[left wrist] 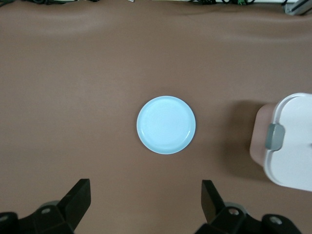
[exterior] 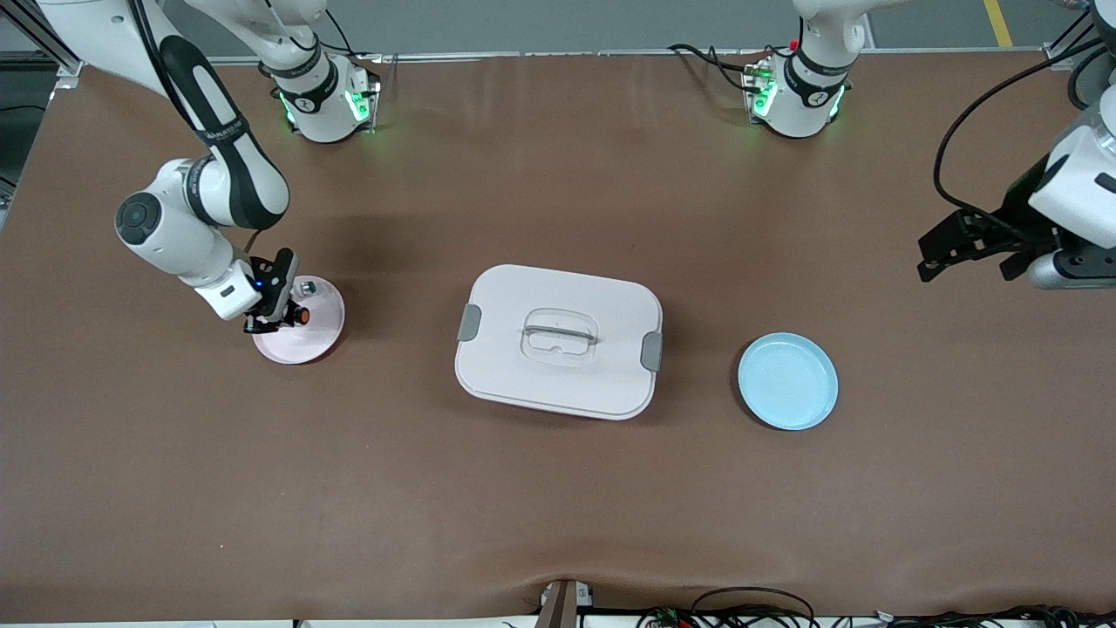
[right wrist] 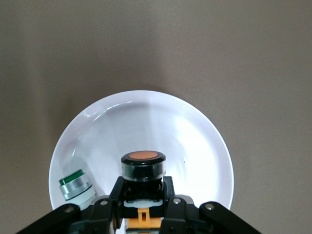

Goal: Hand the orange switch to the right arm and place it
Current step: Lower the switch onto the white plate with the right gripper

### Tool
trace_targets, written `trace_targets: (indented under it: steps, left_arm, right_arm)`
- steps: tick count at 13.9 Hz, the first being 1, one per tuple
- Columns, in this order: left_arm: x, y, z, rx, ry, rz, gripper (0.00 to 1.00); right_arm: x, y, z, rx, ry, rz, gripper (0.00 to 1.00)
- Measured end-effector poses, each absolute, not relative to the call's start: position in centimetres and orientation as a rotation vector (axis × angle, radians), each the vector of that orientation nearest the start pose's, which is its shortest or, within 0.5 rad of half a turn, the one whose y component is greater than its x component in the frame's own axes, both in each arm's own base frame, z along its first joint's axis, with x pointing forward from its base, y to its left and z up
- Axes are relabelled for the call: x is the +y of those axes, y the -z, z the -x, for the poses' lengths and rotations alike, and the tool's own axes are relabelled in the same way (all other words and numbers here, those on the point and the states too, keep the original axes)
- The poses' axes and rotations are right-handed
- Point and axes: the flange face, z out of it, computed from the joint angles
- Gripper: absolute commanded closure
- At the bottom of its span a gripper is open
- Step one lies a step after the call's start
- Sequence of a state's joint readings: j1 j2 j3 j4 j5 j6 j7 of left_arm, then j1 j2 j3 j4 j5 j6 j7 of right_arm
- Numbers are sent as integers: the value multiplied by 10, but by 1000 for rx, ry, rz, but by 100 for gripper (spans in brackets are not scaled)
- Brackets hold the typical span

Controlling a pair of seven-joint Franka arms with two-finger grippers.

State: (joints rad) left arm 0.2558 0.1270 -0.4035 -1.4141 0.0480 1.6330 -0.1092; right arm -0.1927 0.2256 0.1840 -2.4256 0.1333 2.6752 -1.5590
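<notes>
right gripper [right wrist: 144, 207] | clamps orange switch [right wrist: 143, 165] | over white plate [right wrist: 195, 131] | green-capped button [right wrist: 75, 184] in plate

Robotics lab, not a home. Two white jointed arms [exterior: 209, 201] were bolted along one edge of a brown matte tabletop [exterior: 558, 506]; green-lit bases [exterior: 327, 100], loose black cables [exterior: 750, 606] at the opposite edge, grey floor.

A brown table [exterior: 558, 488] carries 3 things: a pink plate [exterior: 318, 336] toward the right arm's end, a lidded white box [exterior: 558, 340] mid-table, and a blue plate [exterior: 787, 381] toward the left arm's end.
</notes>
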Motion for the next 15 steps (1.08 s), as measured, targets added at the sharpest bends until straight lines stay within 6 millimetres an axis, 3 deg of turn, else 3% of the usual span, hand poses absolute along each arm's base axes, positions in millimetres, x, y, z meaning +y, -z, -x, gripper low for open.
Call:
trace_targets:
  steps: [2,6,15]
  left_arm:
    - [-56,-632,-598,139,148,3148,0]
    - [-45,-628,-602,137,143,3150,0]
    - [-56,-619,-606,132,126,3106,0]
  right_arm:
    - [-5,-215,-496,-2019,137,2327,100]
    - [-3,-206,-500,-2025,128,2305,100]
    - [2,-186,-512,-2032,118,2275,100]
